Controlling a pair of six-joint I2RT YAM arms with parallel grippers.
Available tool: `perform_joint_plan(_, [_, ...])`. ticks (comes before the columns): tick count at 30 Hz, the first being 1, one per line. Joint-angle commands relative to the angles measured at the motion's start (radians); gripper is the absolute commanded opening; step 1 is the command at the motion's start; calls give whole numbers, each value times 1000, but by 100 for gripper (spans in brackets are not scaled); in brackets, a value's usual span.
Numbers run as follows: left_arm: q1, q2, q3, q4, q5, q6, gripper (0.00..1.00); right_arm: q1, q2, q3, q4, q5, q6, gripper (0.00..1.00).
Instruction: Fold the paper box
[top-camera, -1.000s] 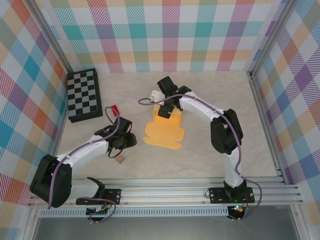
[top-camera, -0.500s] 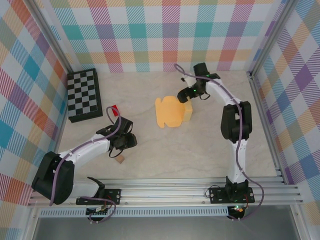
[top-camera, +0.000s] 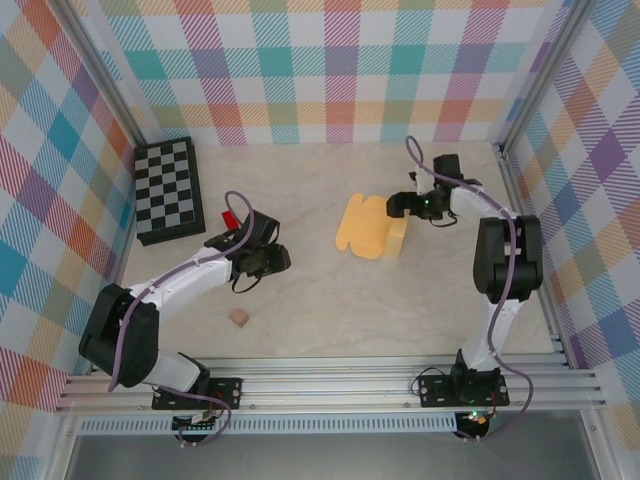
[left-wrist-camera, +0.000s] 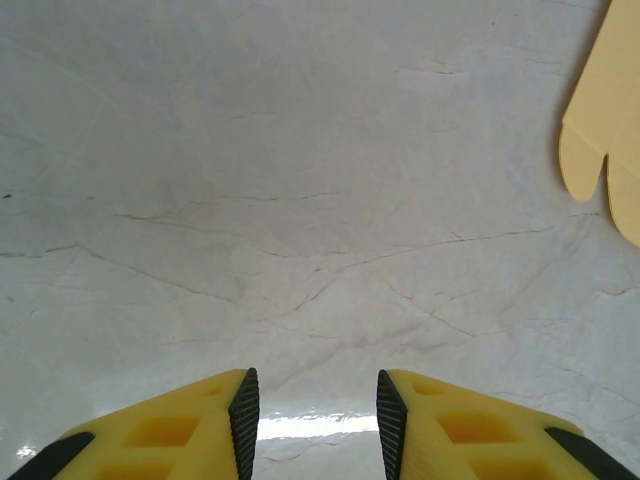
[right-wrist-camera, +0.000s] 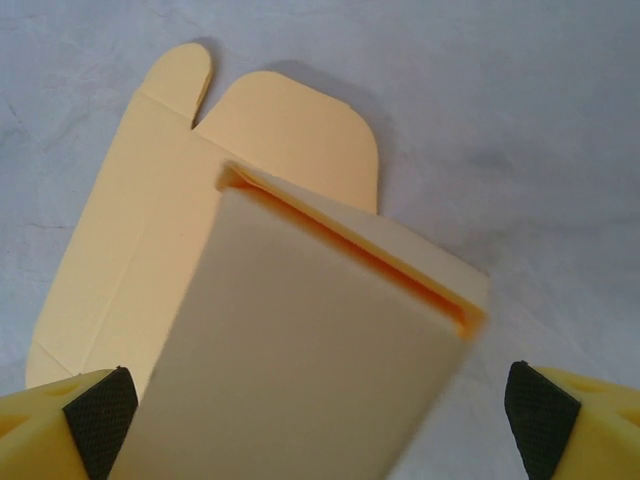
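Yellow-orange card now lies right of the worktop's (top-camera: 330, 320) middle, toward the far edge. A second ago the box (top-camera: 368, 225) was spread flatter near the centre with the right gripper (top-camera: 398, 206) over it. Since then it has been carried toward the far right corner and doubled over. In the right wrist view one panel stands up off the sheet with an orange crease along its top, and two rounded flaps lie flat beyond it. That suggests one fold is made, while the flaps are not yet tucked.

The right gripper is spread wide, with its pads (right-wrist-camera: 95, 410) on either side of the raised panel. Neither pad clearly presses the card.

The left gripper (top-camera: 278, 260) has swung away from the cube (top-camera: 239, 317), which now lies alone toward the near left corner. This gripper points across bare worktop at the box, and its wrist view shows the card's edge (left-wrist-camera: 610, 120) at the far right. Its jaws stand narrow and hold nothing.

Room for moving is good. Bare stone lies between the left gripper and the card and along the whole near edge. The box is well clear of the far and right walls. The chessboard (top-camera: 168, 190) fills the far left corner, and the red block (top-camera: 229, 218) lies just beside the left arm, so a wide swing there could knock it.
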Motion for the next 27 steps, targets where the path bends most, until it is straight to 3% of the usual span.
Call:
perform_joint_plan(1, [-30,31,50,-6,-4,1,39,-44,-38,-87,-5,-30,101,97])
perform_joint_plan(7, [-42,69,116,-9,-6,10,39,-62,-116,-145,61,-154,192,98])
perform_joint_plan(11, [-42,70,140,-26,-21,26,39,-60,-148,-81,-14,-164,206,98])
perform_joint_plan(16, [-42,64,142,-28,-29,36,39,-61,-188,-13,-139,-100,165,98])
perform_joint_plan(20, [-42,49,130,-23,-32,38,39,-63,-221,29,-268,31,149,97])
perform_joint_plan(27, [-42,45,126,-15,-17,49,39,-72,-184,53,-331,19,156,80])
